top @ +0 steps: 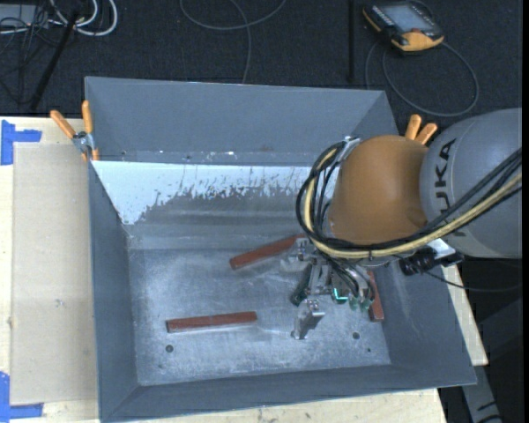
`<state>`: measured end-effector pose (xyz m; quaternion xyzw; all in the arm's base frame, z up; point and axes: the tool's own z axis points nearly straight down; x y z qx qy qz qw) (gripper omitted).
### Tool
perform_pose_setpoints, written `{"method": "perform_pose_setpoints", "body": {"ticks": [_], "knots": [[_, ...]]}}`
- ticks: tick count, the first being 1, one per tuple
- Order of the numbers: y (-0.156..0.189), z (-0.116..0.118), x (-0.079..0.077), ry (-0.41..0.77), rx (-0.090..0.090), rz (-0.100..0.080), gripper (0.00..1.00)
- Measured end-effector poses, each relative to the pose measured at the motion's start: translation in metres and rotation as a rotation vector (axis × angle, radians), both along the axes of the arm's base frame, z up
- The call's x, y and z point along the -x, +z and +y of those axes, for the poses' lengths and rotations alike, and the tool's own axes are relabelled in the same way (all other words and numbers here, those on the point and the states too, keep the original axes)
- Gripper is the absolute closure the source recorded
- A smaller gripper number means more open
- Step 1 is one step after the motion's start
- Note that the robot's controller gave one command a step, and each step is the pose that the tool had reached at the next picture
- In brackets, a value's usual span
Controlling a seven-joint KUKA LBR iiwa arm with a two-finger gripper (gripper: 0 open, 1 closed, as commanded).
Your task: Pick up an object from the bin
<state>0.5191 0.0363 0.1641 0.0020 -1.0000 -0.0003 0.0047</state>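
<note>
Nearest us, left on the floor of the bin (111, 280), a reddish-brown strip (212, 323) lies flat and untouched. To its right our gripper (307, 317) hangs low over bare floor; we cannot tell whether it is open or closed. Farther back lies a tilted strip (263, 255), close by. We judge nothing picked yet, so the whole grasp and lift remain.

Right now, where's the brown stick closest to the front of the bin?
In the camera view, the front brown stick lies flat on the bin floor, left of centre near the front wall, below and left of the tilted brown stick.
</note>
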Motion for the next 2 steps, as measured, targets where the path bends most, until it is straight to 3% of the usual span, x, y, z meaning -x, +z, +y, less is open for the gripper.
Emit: {"method": "perform_pose_setpoints", "body": {"ticks": [1, 2], "knots": [[0.004, 0.000, -0.002, -0.001, 0.000, -0.008, 0.00], [-0.057, 0.068, -0.011, 0.082, 0.000, -0.011, 0.00]]}}
